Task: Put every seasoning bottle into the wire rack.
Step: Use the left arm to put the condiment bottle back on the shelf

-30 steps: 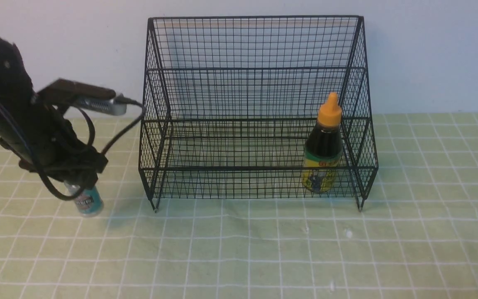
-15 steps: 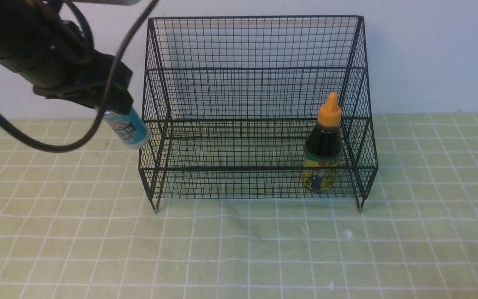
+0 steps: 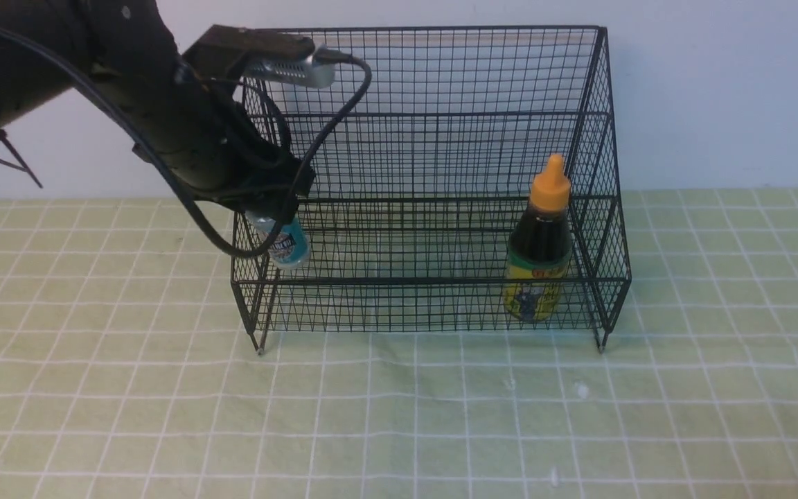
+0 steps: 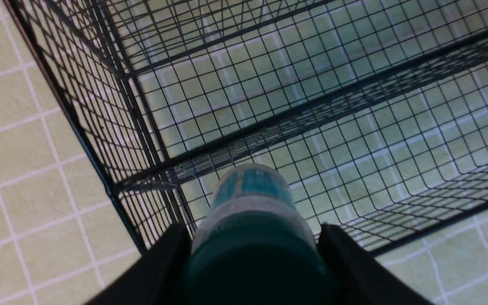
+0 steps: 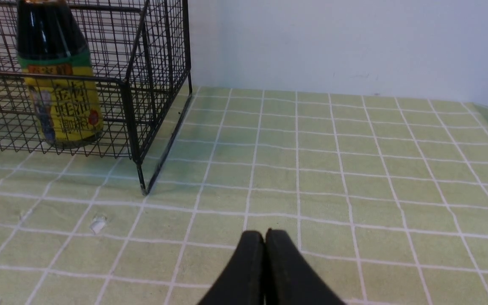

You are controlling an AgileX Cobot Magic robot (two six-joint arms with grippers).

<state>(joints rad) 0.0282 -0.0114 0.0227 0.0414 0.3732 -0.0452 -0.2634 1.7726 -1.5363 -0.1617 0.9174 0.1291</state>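
My left gripper is shut on the small shaker with its teal label and dark green cap. It holds the shaker tilted in the air over the left end of the black wire rack, just above the lowest shelf. The dark-sauce bottle with an orange nozzle cap and yellow label stands upright on the rack's lowest shelf at the right end. My right gripper is shut and empty, low over the cloth to the right of the rack.
A green cloth with white grid lines covers the table. A pale wall rises right behind the rack. The left arm's cable loops in front of the rack's upper left corner.
The left arm lifted the shaker off the cloth left of the rack, swung it rightward over the rack's left side, and now holds it inside the left end. The right arm has not moved.
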